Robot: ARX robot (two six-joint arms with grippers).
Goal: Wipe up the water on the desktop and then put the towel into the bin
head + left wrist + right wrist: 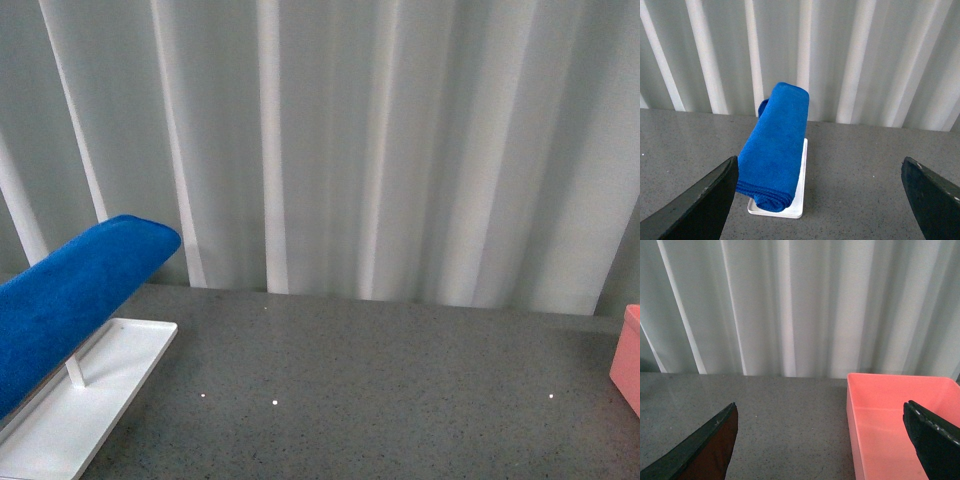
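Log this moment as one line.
left gripper: open, facing towel | right gripper: open, facing bin | towel: propped above white tray, untouched | bin: visible part empty

Dark grey, finely speckled desktop (380, 370), flat and wide, with a few tiny bright specks (275, 402) toward the near edge. At its left side, bright blue terry towel (70, 285), thick and fuzzy, folded into a long bundle with layered edges showing at one end, held up above a flat white tray (110, 385) on a thin upright rod (73, 372), about as long as the tray. At the far right, pale pink bin (890, 425), straight-walled, open on top, resting on the same surface, well apart from the towel.
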